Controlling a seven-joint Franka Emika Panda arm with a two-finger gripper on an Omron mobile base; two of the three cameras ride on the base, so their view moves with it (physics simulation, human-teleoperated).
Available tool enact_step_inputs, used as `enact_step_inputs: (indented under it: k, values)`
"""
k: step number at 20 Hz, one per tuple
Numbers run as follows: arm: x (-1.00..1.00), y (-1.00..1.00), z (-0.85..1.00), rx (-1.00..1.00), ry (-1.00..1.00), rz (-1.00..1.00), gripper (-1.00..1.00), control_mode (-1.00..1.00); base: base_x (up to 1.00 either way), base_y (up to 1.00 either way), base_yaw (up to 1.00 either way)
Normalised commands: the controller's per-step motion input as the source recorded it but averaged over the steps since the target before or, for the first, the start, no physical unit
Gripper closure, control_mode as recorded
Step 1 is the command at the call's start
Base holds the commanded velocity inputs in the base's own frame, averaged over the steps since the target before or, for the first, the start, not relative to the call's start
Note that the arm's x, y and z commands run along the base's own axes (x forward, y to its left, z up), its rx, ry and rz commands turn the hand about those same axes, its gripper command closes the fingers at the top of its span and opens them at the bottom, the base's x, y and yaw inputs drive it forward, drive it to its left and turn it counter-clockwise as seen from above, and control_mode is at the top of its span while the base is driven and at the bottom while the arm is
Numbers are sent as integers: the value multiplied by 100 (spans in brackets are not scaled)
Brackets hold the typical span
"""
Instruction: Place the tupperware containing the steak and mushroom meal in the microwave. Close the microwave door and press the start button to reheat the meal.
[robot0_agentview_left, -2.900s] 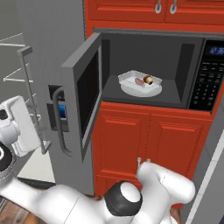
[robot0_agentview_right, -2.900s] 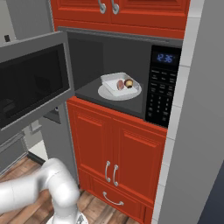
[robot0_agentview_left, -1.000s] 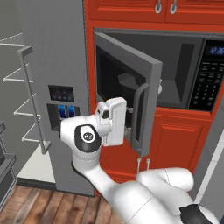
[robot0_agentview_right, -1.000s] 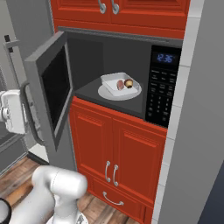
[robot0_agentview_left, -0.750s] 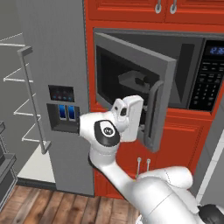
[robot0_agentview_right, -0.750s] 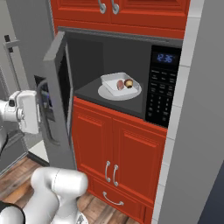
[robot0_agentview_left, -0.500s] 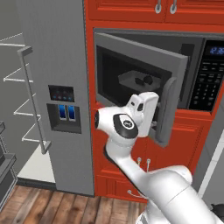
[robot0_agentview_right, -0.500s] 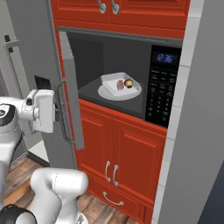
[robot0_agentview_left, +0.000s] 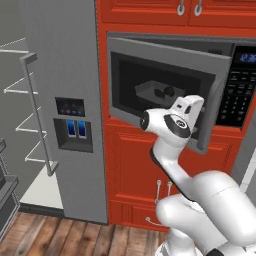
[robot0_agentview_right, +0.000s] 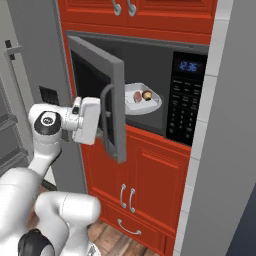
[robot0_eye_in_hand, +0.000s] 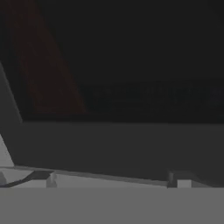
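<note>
Swinging steadily inward, the microwave door (robot0_agentview_left: 165, 95) has gone from wide open a few seconds back to roughly three-quarters shut, and the white arm has followed it across from the left side of both base views toward the middle. In the left base view the door now covers most of the cavity, with only a wedge of gap at its right edge beside the black keypad panel (robot0_agentview_left: 238, 90).

From the right base view the end effector (robot0_agentview_right: 102, 131) sits at centre left, pressed up against the outer face of the door near its curved handle (robot0_agentview_right: 106, 107). Its fingers stand released and spread wide, gripping nothing that I can make out; it looks to be pushing rather than holding. The hand view is dark glass and grey frame up close, which fits that.

Sitting inside the microwave (robot0_agentview_right: 165, 85), the tupperware (robot0_agentview_right: 142, 98) holds the steak (robot0_agentview_right: 138, 98) and the mushroom (robot0_agentview_right: 147, 94), right of centre in the right base view and dimly visible through the glass in the left one.

So the placing looks done. By my reckoning the door needs one last shove to latch, then the start button.
</note>
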Motion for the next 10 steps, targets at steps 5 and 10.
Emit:
enact_step_inputs:
  k: [5,10]
  values:
    - [94,-48,0,1,0,3,-100,-100,0,0,0]
    - [96,-37,0,0,1,3,-100,-100,0,0,0]
